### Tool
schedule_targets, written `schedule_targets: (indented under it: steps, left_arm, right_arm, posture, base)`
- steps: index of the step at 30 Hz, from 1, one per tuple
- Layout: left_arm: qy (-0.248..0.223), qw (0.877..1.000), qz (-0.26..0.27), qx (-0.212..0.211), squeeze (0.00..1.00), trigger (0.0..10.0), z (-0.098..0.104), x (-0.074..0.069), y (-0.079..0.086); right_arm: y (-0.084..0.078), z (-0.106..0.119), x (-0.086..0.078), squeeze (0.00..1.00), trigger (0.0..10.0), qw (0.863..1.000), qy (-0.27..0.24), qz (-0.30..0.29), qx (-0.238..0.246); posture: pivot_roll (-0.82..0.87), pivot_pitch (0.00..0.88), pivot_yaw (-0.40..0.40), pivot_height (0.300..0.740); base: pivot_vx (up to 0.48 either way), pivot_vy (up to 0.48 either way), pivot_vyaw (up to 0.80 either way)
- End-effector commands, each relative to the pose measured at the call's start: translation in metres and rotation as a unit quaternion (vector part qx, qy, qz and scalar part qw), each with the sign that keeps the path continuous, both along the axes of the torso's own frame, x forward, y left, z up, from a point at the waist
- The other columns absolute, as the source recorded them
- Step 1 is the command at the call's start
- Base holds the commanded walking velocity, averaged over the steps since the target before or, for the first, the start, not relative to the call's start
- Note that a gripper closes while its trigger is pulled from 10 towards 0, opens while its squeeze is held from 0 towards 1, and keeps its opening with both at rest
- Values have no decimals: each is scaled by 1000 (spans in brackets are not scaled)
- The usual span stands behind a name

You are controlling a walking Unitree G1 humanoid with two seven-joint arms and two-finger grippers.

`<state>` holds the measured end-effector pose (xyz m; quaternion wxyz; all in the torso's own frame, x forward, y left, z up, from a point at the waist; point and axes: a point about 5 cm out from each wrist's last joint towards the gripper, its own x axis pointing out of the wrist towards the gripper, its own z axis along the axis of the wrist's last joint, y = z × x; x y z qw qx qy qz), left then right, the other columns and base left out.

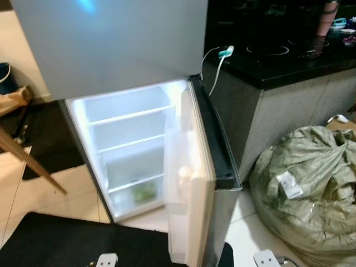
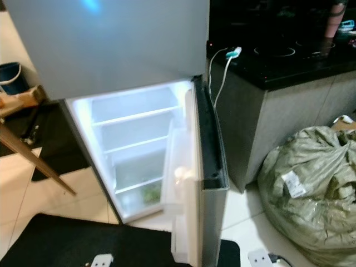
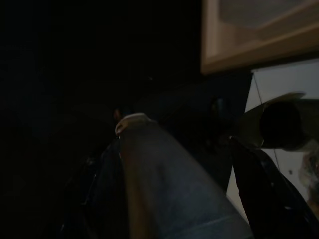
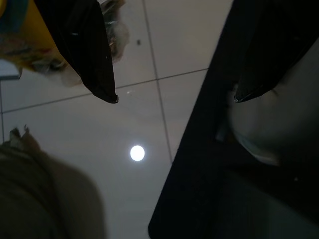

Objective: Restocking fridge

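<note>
From the head, left eye: the fridge (image 1: 139,150) stands with its lower door (image 1: 192,183) swung wide, lit inside, the glass shelves (image 1: 130,115) bare and something green (image 1: 144,193) low down at the bottom. A white cable (image 1: 218,64) trails off the front edge of the counter (image 1: 278,67) just beside the fridge's top corner. A big stuffed sack (image 1: 308,189) sits on the floor by the counter's base, near the open door (a tight squeeze on that side), and a wooden leg (image 1: 30,161) slants across on the other.

Right eye: same scene; a dark mat (image 2: 83,242) lies before the fridge. My worry is a stumble on the mat edge, or a shoulder catching the door and swinging it.

Left wrist: very dark. The left gripper (image 3: 199,184) shows two dark fingers apart, with a long grey thing in view between them, but it looks spread and empty.

Right wrist: the right gripper (image 4: 174,94) points down at the tile floor (image 4: 134,164), fingers well apart, nothing held. A yellow packet (image 4: 25,35) lies on the floor just beside one finger, likely the stock to load. Grab it off-centre and the soft wrapper could slip or tear.
</note>
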<state>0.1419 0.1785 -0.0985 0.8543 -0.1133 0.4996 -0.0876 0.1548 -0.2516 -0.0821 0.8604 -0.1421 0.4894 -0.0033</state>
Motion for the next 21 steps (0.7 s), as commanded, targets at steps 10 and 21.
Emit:
schedule_targets:
  steps: [10, 21]
  left_arm:
    - [-1, 1000, -1, 6, 0, 10000, 0, 1, 1]
    - [-1, 1000, -5, 5, 0, 10000, 1, 2, 1]
  right_arm:
    - [-8, 16, 25, 0, 10000, 996, -85, -34, 14]
    - [-24, 44, 57, 0, 10000, 970, -202, -108, 82]
  posture:
    - [-143, 0, 33, 740]
    - [-147, 0, 37, 740]
  base:
    - [0, 0, 0]
    - [0, 0, 0]
